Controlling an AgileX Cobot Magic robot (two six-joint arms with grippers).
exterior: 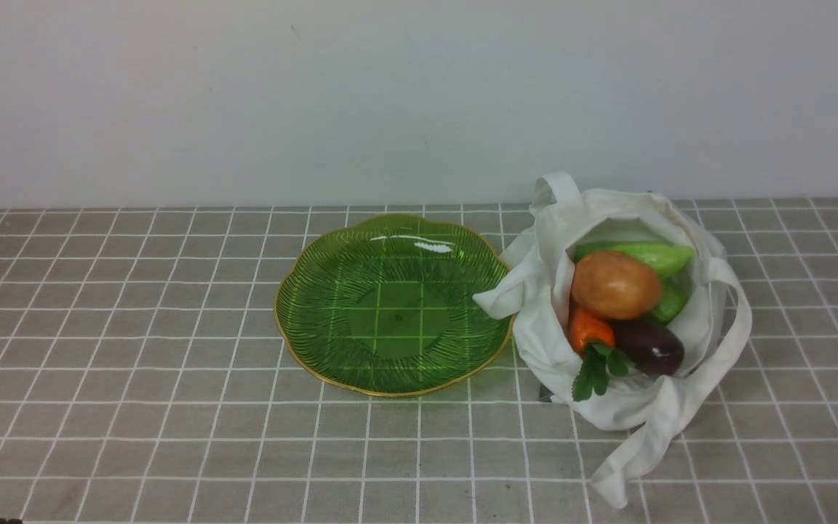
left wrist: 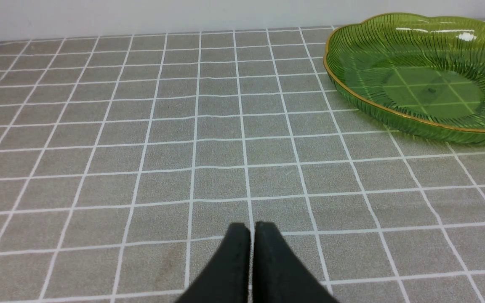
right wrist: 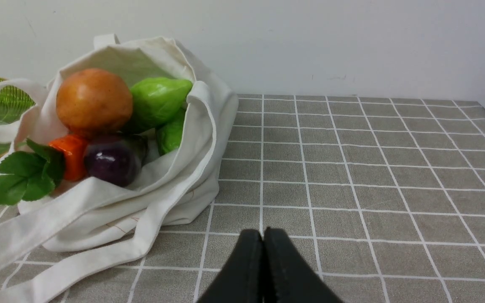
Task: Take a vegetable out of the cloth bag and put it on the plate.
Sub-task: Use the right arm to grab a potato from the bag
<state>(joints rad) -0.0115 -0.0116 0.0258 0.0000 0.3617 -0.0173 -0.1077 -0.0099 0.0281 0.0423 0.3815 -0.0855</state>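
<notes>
The brownish-orange oval vegetable (exterior: 615, 284) lies on top of the pile inside the open off-white cloth bag (exterior: 637, 407), at the right of the front view; it also shows in the right wrist view (right wrist: 94, 101), in the bag (right wrist: 183, 168). The green plate (exterior: 393, 304) with a gold rim stands just left of the bag and holds nothing; it also shows in the left wrist view (left wrist: 419, 75). My left gripper (left wrist: 252, 227) is shut and empty, low over the cloth, short of the plate. My right gripper (right wrist: 263, 233) is shut and empty, beside the bag. Neither gripper shows in the front view.
In the bag with the vegetable lie an orange carrot (exterior: 589, 330) with green leaves, a dark purple eggplant (exterior: 648, 347) and green vegetables (exterior: 652, 256). The bag's long strap (exterior: 644, 444) trails toward the front. A grey checked cloth (exterior: 135, 378) covers the table; a white wall stands behind.
</notes>
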